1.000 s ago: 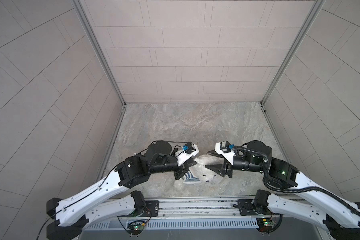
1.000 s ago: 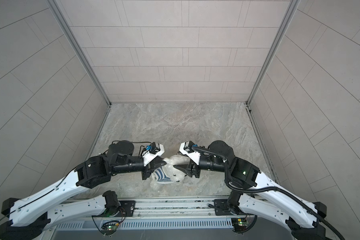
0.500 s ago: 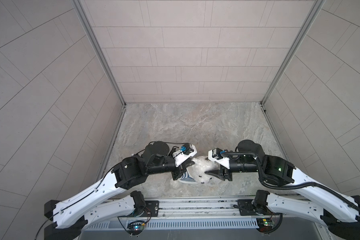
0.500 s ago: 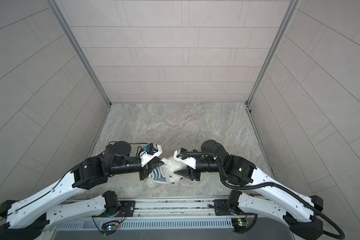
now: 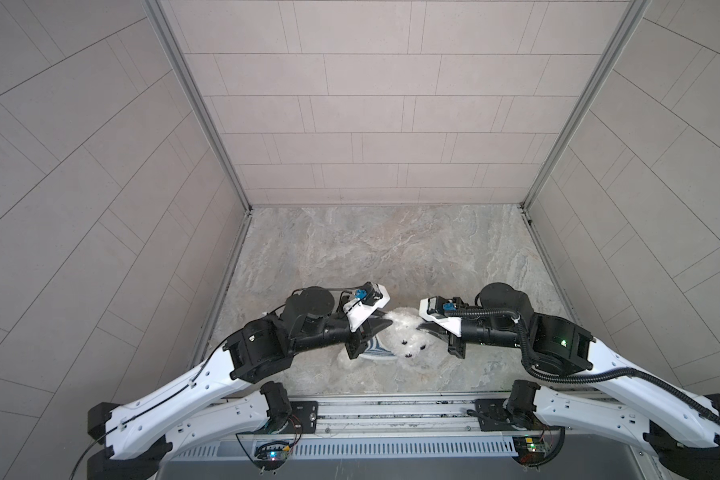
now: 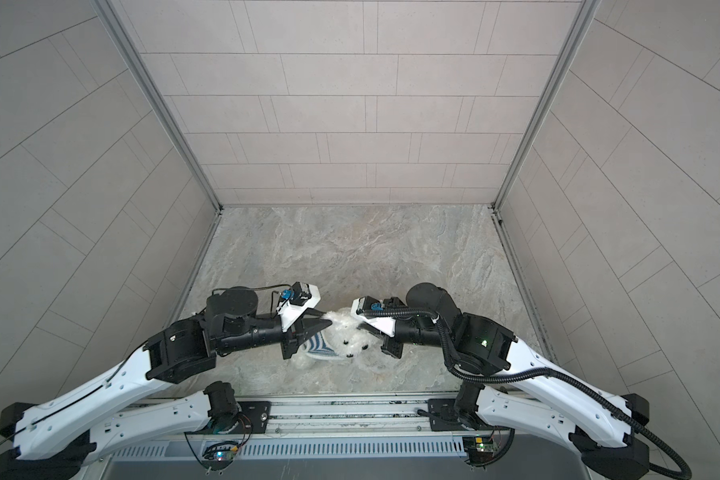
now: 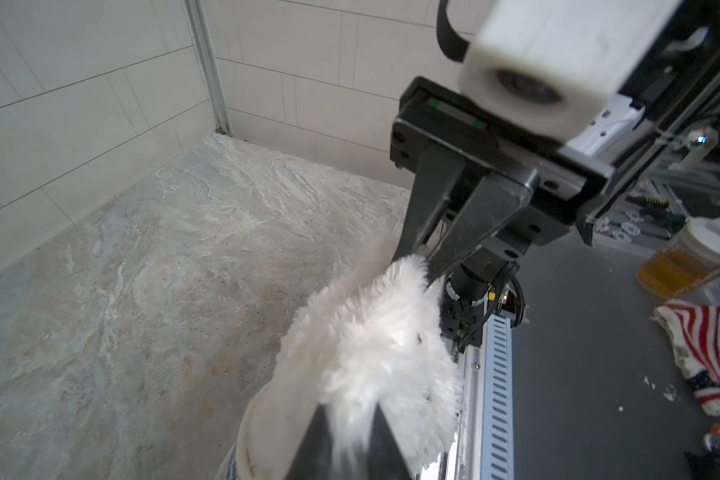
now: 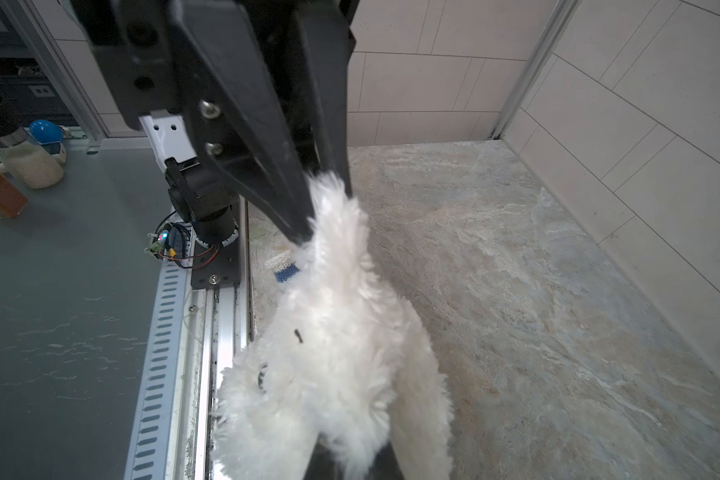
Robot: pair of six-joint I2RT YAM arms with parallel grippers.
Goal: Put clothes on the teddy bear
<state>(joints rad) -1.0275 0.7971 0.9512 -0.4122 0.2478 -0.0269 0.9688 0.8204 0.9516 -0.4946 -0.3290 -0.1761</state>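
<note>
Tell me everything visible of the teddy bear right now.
The teddy bear is small, white and long-furred, soft plush with dark bead eyes and nose, face up in both top views. Near the table's front edge, it is stretched between the right gripper, shut on a fur tuft at its head end, and the left gripper, which has fur between its jaws, grip unclear. A striped shirt shows at its left in the top views; how far on, I cannot tell.

Most of the striped shirt (image 5: 376, 347) is hidden under the teddy bear (image 5: 409, 338) and the left gripper (image 5: 381, 330), at the bear's nine o'clock.
</note>
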